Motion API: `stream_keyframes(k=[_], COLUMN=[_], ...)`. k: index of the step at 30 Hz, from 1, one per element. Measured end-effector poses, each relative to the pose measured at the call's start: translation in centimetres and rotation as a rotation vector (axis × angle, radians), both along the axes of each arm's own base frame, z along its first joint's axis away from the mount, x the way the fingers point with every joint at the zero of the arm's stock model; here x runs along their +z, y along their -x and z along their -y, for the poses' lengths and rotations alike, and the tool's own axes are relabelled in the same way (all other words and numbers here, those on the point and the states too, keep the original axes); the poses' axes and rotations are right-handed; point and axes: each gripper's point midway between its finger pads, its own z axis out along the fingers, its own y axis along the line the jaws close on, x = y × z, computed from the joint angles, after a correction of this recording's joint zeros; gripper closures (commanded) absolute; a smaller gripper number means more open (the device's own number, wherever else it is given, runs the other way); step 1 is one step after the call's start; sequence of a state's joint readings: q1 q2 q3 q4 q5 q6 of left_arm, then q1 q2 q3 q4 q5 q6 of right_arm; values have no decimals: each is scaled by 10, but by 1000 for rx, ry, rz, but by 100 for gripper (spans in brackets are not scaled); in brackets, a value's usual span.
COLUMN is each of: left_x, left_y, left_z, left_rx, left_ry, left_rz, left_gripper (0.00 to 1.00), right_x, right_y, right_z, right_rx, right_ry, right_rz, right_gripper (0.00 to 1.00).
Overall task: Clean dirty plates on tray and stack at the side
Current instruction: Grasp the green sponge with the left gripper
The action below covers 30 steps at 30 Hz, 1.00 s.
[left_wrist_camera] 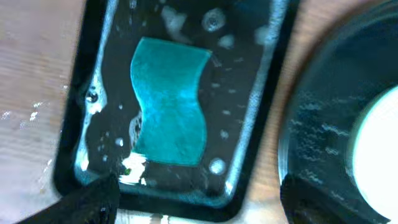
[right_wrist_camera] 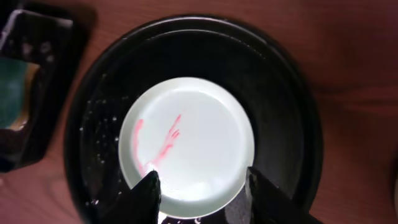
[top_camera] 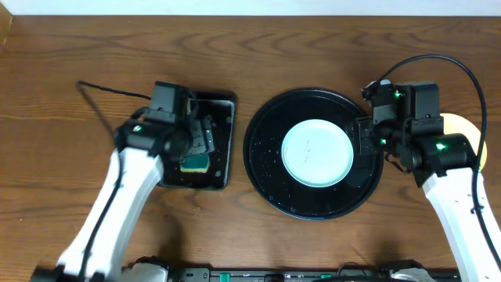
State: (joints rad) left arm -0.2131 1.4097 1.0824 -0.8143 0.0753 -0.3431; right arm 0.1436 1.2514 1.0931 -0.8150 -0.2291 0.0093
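A pale blue-white plate (top_camera: 315, 152) with red smears lies in the middle of the large round black tray (top_camera: 266, 160); it also shows in the right wrist view (right_wrist_camera: 193, 140) on the tray (right_wrist_camera: 286, 124). My right gripper (right_wrist_camera: 202, 190) is open by the plate's right edge, empty. A pale yellow plate (top_camera: 463, 125) shows partly behind the right arm. My left gripper (left_wrist_camera: 199, 205) is open above the near end of a rectangular black tray (left_wrist_camera: 261, 124) holding a teal sponge (left_wrist_camera: 171, 102). The third plate is out of view.
The rectangular black tray (top_camera: 223, 149) with soapy water sits left of the round tray. A black cable (top_camera: 102, 90) runs over the table at the back left. The wooden table (top_camera: 258, 55) extends around both trays.
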Motion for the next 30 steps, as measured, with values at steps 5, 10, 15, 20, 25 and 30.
stream_keyframes(k=[5, 10, 15, 20, 25, 30], left_x=[-65, -103, -104, -87, -52, -52], left_y=[-11, -9, -7, 1, 0, -5], left_z=[0, -1, -5, -1, 2, -2], left_rx=[29, 52, 62, 55, 53, 60], left_ry=[-37, -51, -62, -35, -3, -21], left_rz=[-132, -225, -242, -282, -210, -169], left_gripper=[44, 74, 93, 43, 38, 38], right_x=[-6, -9, -9, -9, -9, -9], right_y=[9, 15, 16, 16, 16, 16], right_z=[-2, -2, -3, -3, -3, -3], right_rx=[9, 13, 15, 15, 15, 15], right_ry=[-9, -11, -12, -12, -12, -12], right_rz=[-47, -74, -79, -79, -79, -78], right_gripper=[60, 61, 63, 64, 64, 64])
